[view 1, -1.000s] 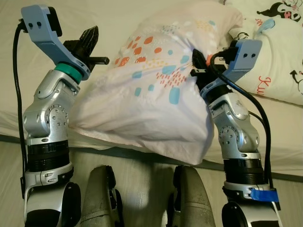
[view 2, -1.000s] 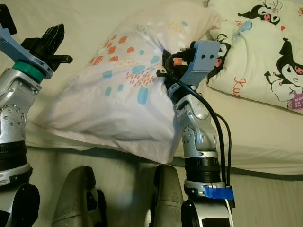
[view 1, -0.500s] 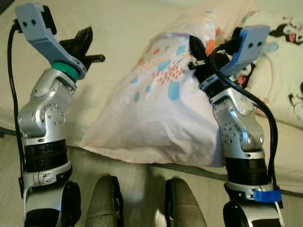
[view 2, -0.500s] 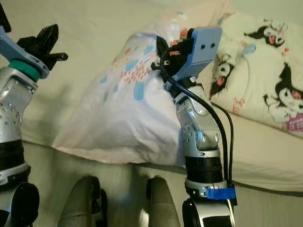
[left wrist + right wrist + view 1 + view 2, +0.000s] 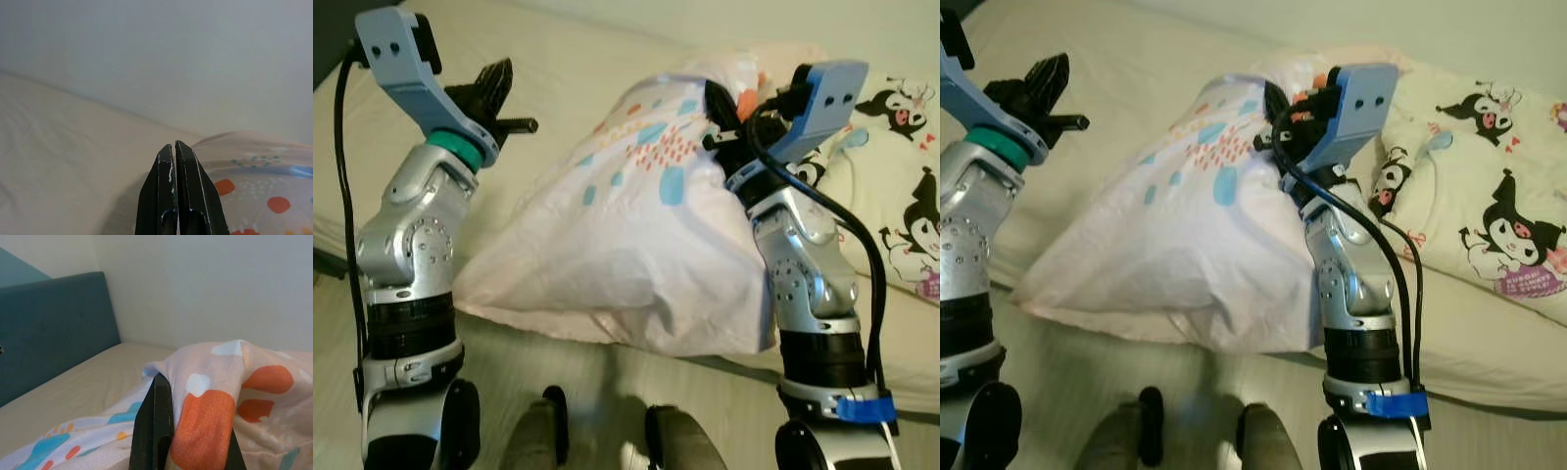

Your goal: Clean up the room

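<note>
A pale pink pillow (image 5: 626, 245) with orange and blue spots hangs lifted over the bed's near edge. My right gripper (image 5: 722, 116) is shut on its right edge; in the right wrist view the cloth (image 5: 210, 401) drapes over the black fingers (image 5: 155, 426). My left gripper (image 5: 494, 86) is raised to the left of the pillow, apart from it, shut on nothing. In the left wrist view its fingers (image 5: 168, 196) press together, with the pillow (image 5: 254, 166) beyond them.
The bed (image 5: 558, 69) has a cream sheet. A second pillow (image 5: 1489, 225) with black cartoon figures lies at the right. A teal headboard (image 5: 49, 328) and pale wall stand behind. My feet (image 5: 607, 441) are on the light floor by the bed's edge.
The camera view has shifted and the feet sit lower in the picture. The right gripper still holds the pillow raised; the cartoon pillow shows more at the right. The left gripper stays shut.
</note>
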`<state>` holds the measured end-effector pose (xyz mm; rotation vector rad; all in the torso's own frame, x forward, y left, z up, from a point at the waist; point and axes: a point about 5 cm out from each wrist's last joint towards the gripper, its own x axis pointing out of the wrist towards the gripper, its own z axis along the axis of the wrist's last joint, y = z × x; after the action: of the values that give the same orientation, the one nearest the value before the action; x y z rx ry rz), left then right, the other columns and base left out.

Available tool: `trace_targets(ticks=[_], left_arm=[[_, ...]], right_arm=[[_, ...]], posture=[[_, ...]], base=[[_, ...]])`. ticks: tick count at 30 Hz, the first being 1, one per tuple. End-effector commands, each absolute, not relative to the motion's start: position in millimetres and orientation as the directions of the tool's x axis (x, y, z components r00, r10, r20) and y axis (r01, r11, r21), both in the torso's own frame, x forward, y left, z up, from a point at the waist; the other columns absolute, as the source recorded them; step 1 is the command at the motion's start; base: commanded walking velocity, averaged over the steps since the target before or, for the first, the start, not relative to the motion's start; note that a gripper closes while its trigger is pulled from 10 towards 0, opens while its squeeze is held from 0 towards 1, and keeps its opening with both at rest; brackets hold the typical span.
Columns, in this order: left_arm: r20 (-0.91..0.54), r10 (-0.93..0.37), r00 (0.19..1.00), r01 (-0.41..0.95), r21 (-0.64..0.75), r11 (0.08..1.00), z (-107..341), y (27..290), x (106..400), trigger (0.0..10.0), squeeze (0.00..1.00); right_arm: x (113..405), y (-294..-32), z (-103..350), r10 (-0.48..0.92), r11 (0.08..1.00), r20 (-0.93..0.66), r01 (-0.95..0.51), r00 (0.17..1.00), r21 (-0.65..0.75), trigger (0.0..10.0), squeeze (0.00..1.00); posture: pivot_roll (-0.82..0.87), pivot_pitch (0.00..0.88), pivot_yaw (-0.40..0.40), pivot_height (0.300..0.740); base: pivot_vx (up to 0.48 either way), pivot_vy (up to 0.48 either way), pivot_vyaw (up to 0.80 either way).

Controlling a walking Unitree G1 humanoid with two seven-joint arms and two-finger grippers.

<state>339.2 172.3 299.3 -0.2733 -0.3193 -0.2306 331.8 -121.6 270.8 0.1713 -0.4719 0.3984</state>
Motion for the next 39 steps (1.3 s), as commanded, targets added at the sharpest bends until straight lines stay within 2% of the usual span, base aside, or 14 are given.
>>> trace_targets(ticks=[1,12,24,39], left_arm=[[0.322,-0.183,0.929,0.261,-0.22,0.94,293.8,169.4,337.0,10.0,0.0],[0.311,-0.186,0.932,0.239,-0.14,0.961,291.9,163.0,335.5,10.0,0.0],[0.328,-0.174,0.928,0.2,-0.046,0.979,294.4,158.5,336.3,10.0,0.0],[0.349,-0.169,0.922,0.183,-0.009,0.983,296.5,156.4,337.2,10.0,0.0]], right_arm=[[323.1,-125.8,285.4,0.314,0.912,0.559,-0.407,0.767,0.045,10.0,0.0],[327.8,-140.2,273.7,0.213,0.917,0.53,-0.355,0.821,0.182,10.0,0.0],[327.8,-139.0,270.9,0.206,0.92,0.526,-0.347,0.825,0.184,10.0,0.0],[327.5,-134.7,268.5,0.227,0.931,0.517,-0.34,0.825,0.133,10.0,0.0]], posture=[[-0.06,0.146,-0.024,0.74],[-0.06,0.136,-0.018,0.74],[-0.06,0.141,-0.01,0.74],[-0.06,0.145,-0.008,0.74]], base=[[0.0,0.0,0.0],[0.0,0.0,0.0],[0.0,0.0,0.0],[0.427,0.0,0.0]])
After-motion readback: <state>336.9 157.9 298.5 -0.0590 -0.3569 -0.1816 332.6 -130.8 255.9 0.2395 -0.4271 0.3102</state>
